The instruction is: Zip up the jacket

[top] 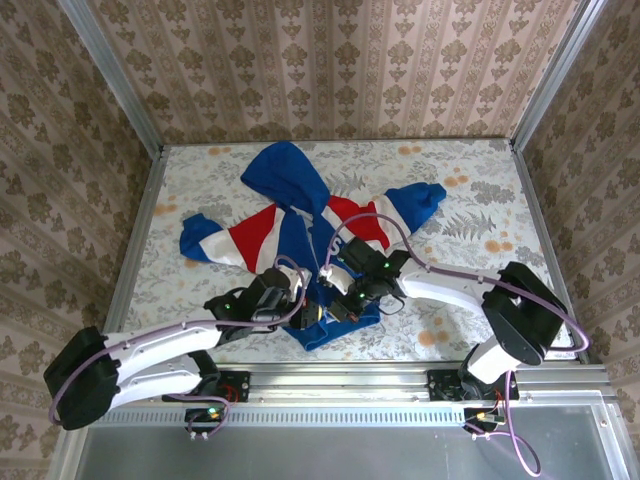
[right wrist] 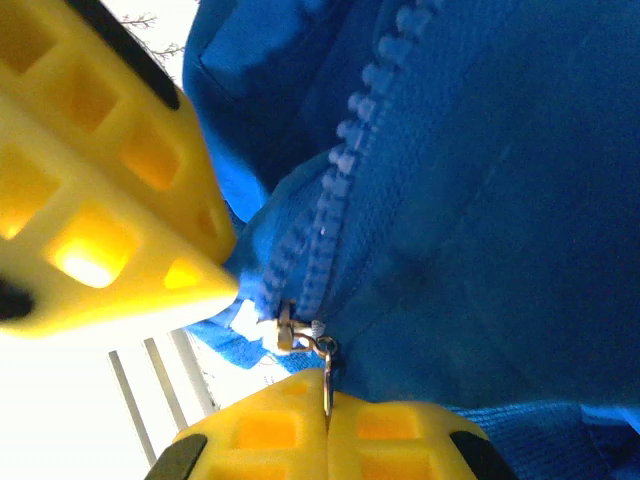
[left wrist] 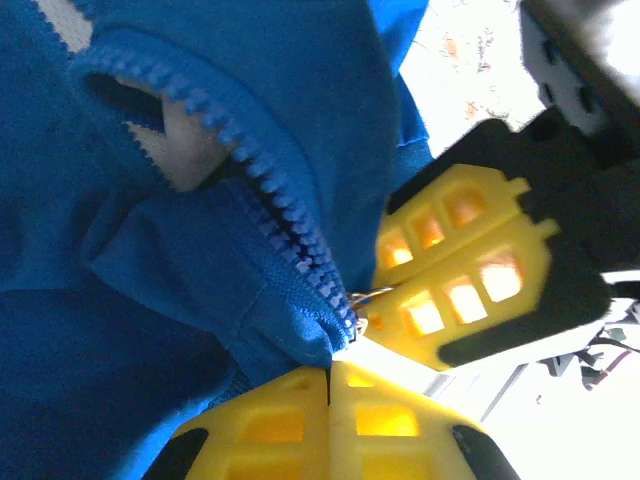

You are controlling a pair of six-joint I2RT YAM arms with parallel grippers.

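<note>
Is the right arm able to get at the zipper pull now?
Probably yes: the right gripper seems shut on the zipper pull, nothing between them; the left gripper pinches the jacket hem beside it.

Pale floral surface (top: 480, 210) with a single jacket (top: 297, 240) spread on it.

The surface is printed with grey leaves and orange blossoms, and bare stretches of it show around the jacket, widest to the jacket's right. The jacket lies front up, its blue hood (top: 285, 175) toward the far edge. One red, white and blue sleeve (top: 215, 240) is flung out left and the other sleeve (top: 410, 205) right. Its hem lies near the metal rail (top: 400, 372).
</note>
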